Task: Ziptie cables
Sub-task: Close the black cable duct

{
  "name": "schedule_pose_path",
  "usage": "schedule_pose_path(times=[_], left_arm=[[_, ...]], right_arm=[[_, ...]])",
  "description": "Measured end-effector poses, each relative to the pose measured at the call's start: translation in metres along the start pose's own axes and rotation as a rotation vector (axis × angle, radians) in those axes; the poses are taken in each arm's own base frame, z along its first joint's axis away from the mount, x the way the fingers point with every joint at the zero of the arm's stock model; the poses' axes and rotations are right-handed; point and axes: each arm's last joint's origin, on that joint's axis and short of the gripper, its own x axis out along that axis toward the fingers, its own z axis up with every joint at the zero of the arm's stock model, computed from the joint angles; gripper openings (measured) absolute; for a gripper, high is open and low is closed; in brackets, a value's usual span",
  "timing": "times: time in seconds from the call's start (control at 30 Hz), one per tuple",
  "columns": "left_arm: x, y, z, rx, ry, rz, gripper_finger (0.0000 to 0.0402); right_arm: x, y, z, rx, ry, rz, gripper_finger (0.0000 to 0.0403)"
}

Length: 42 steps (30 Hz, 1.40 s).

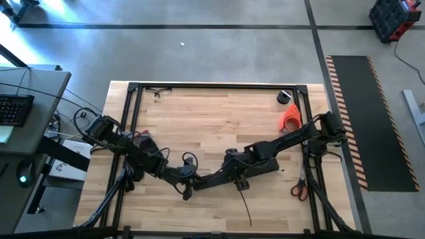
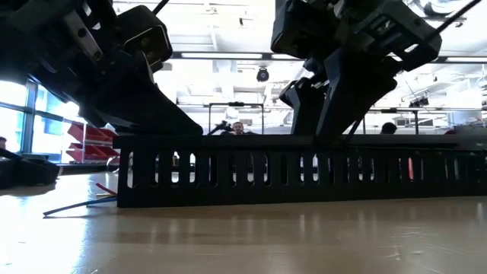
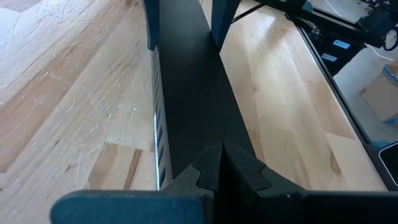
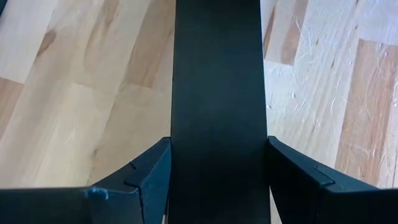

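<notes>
A long black slotted channel (image 1: 207,184) (image 2: 304,171) lies on its base on the wooden table, closed by a flat black lid (image 3: 193,93) (image 4: 214,68). My left gripper (image 1: 188,186) (image 3: 212,167) is shut, at the channel's left end. My right gripper (image 1: 236,174) (image 4: 217,148) straddles the channel farther right. Thin cables (image 2: 76,204), reddish and dark, stick out of the channel's left end and lie on the table. The rest of them is hidden inside the channel. My left gripper rests its shut fingertips (image 3: 239,168) on the top of the lid near the channel's left end (image 3: 186,149), coming slanting from above. My right gripper has one finger (image 4: 155,171) on each long side of the lid (image 4: 180,134), across the channel from above. The channel stays flat on the table.
An orange object (image 1: 290,118) and a black roll (image 1: 284,97) lie near the far right corner. Red-handled scissors (image 1: 299,191) are at the right edge. A thin dark strand (image 1: 247,206) runs toward the near edge. Bare wood lies across the far half of the table.
</notes>
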Motion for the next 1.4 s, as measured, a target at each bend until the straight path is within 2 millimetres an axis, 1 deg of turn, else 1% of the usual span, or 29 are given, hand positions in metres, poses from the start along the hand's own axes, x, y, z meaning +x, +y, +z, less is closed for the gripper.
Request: schedule_pose_path(times=[0.2,0.43,0.57,0.77,0.93,1.03,1.07,1.1,1.23,1.3,1.4], left_arm=[[0.0,0.001,0.0,-0.014,-0.004,0.016,0.0],[0.0,0.003,-0.001,-0.014,-0.009,0.056,0.0],[0.0,0.003,-0.001,-0.012,-0.017,0.077,0.0],[-0.001,0.004,0.0,0.009,-0.041,0.117,0.0],[-0.012,0.003,0.014,0.053,-0.085,0.14,0.0],[-0.023,-0.001,0.033,0.063,-0.157,0.119,0.0],[-0.027,-0.004,0.039,0.058,-0.185,0.102,0.0],[-0.029,-0.005,0.043,0.06,-0.198,0.094,0.0],[-0.031,-0.001,0.048,0.062,-0.211,0.104,0.0],[-0.028,0.002,0.05,0.054,-0.213,0.103,0.0],[-0.024,0.008,0.05,0.07,-0.193,0.097,0.0]], right_arm=[[0.001,0.0,0.0,0.021,0.001,0.007,0.0201],[0.012,-0.001,-0.019,0.084,-0.051,0.004,0.0201],[0.016,0.002,-0.024,0.109,-0.077,0.004,0.0201],[0.017,0.006,-0.024,0.096,-0.089,-0.082,0.0201],[0.018,0.004,-0.022,0.082,-0.117,-0.12,0.0201],[0.017,0.004,-0.019,0.066,-0.149,-0.123,0.0201],[0.017,0.004,-0.018,0.062,-0.157,-0.125,0.0207],[0.016,0.004,-0.017,0.054,-0.169,-0.125,0.0221],[0.011,0.002,-0.01,0.005,-0.152,-0.144,0.0302],[0.003,0.002,-0.003,-0.017,-0.157,-0.158,0.0332],[-0.013,0.001,0.009,-0.042,-0.179,-0.193,0.0357]])
